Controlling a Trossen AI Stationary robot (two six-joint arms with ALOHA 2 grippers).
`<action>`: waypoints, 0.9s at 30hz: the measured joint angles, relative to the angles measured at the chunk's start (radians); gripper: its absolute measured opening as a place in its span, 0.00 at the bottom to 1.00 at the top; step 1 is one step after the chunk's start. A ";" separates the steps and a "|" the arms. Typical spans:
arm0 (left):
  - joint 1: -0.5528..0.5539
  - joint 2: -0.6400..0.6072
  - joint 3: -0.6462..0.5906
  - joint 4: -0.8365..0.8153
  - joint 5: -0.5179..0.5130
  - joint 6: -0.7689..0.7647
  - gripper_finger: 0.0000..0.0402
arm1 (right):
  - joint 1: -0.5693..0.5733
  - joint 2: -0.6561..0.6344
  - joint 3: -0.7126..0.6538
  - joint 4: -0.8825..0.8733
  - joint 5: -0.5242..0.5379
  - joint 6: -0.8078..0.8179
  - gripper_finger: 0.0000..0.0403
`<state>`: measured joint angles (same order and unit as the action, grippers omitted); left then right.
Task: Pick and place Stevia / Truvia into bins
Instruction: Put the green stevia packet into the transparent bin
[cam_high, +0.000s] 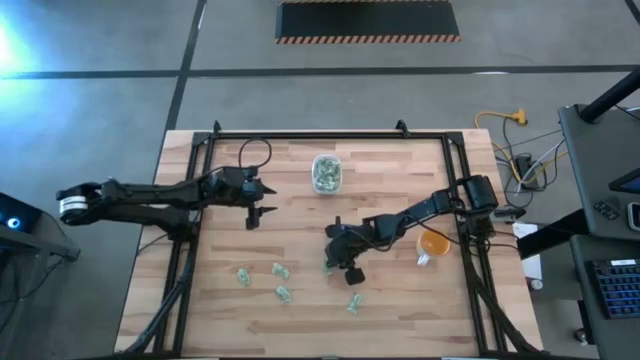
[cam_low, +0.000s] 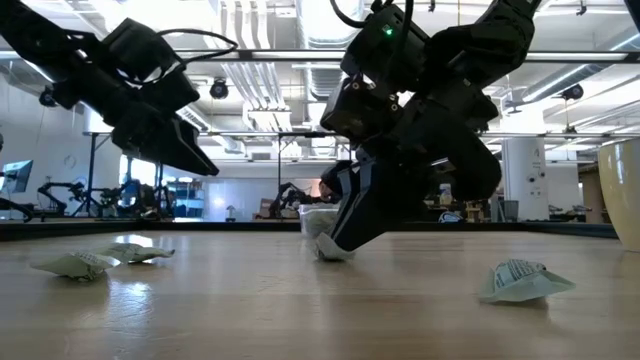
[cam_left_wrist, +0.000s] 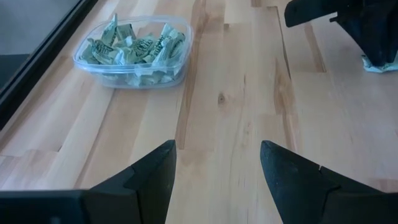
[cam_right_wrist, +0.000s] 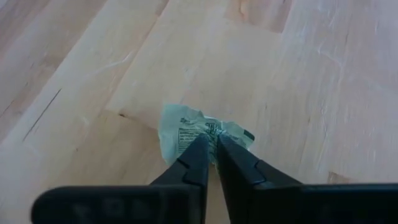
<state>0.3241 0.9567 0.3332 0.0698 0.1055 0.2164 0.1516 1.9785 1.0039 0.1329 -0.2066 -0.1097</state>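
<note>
A pale wooden desk (cam_high: 300, 230) inside a black frame sits on a grey concrete floor, with an open workshop hall behind it in the low view.

The right claw (cam_right_wrist: 211, 146) is down at the desk near its middle, fingers pinched together on a crumpled packet (cam_right_wrist: 202, 134). The packet lies flat on the wood right at the fingertips, most of it sticking out ahead of them; the low view shows it still touching the desk.

The bin (cam_high: 326, 173) stands toward the far edge, up and slightly left of the right claw in the high view, well apart from it and already holding a heap of packets. The path between looks bare of obstacles, so I judge the coming move to be a lift and a carry straight across to the bin.

The left claw (cam_left_wrist: 214, 168) hovers with fingers apart, to the left of the bin and nearer to it than the right claw is.

Four loose packets (cam_high: 282, 292) lie along the near side of the desk. An orange cup (cam_high: 433, 243) stands by the right arm, off the route.
</note>
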 joint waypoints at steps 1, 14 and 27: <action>0.000 0.003 0.000 0.001 0.000 0.000 0.54 | 0.000 0.000 0.000 0.000 0.000 -0.004 0.06; 0.001 0.012 0.000 0.007 0.000 0.000 0.54 | 0.000 -0.011 0.100 -0.129 0.086 -0.146 0.04; 0.001 0.011 0.000 0.008 0.000 0.000 0.54 | -0.079 -0.011 0.338 -0.416 0.692 -0.264 0.04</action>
<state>0.3248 0.9680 0.3332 0.0780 0.1053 0.2169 0.0726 1.9671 1.3423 -0.2831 0.4851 -0.3735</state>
